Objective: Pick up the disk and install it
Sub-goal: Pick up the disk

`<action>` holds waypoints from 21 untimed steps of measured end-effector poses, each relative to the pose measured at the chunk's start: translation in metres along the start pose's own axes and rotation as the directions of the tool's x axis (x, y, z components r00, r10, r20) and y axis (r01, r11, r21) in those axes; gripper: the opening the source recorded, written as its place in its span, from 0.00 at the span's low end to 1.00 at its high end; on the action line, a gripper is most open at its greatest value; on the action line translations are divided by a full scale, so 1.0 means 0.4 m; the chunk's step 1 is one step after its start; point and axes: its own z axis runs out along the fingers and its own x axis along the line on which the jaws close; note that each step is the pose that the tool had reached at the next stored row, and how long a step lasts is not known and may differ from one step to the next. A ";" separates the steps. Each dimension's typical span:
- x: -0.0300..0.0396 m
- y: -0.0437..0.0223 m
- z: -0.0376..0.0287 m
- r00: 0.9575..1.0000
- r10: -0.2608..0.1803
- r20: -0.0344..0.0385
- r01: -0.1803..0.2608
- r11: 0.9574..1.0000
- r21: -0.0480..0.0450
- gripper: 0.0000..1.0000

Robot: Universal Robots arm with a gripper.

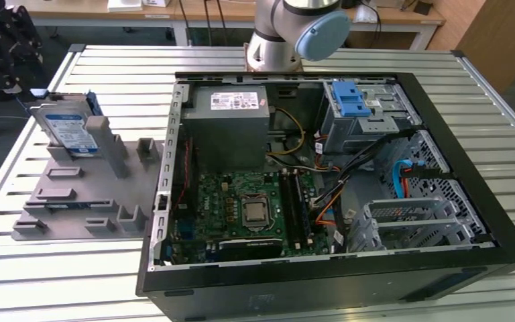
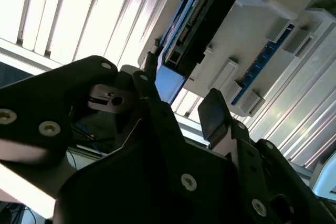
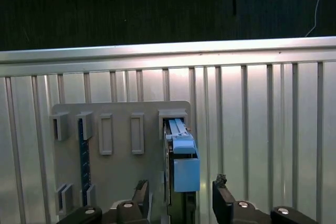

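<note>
Your disk (image 1: 68,131) is standing on its edge in a slot at the far corner of the grey holder plate (image 1: 92,184). In the exterior view its white-and-blue label is facing the camera. In the first wrist view its blue bracket (image 3: 185,169) is showing along the upper edge.

The gripper (image 3: 180,190) is hanging open and holding nothing. In the first wrist view you are seeing its two black fingers (image 3: 140,191) lining up on either side of the disk's blue end, with a gap on each side. In the second wrist view the fingers (image 2: 212,111) are standing well apart, short of the disk and not touching it.

A thin dark-blue card (image 3: 82,150) is sitting on edge in another slot of the same plate, well apart from the disk. The plate is lying flat on the slatted metal table (image 1: 61,282), along the table's edge at the exterior view's left, just beside the open computer case (image 1: 329,282).

Inside the case, the grey power-supply box (image 1: 231,124) is sitting against the far wall, with the motherboard (image 1: 249,208) on the near side of it. The grey cage with a blue latch (image 1: 361,107) is occupying the case's far corner at the exterior view's right. The arm's base (image 1: 289,33) is standing at the table's far edge, behind the case
</note>
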 end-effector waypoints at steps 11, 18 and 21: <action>0.000 0.000 0.000 1.000 0.001 0.004 -0.001 1.000 -0.011 0.87; 0.000 0.000 0.000 1.000 0.001 0.006 -0.001 1.000 -0.016 0.87; 0.000 0.000 0.000 1.000 0.001 0.007 -0.001 1.000 -0.018 0.87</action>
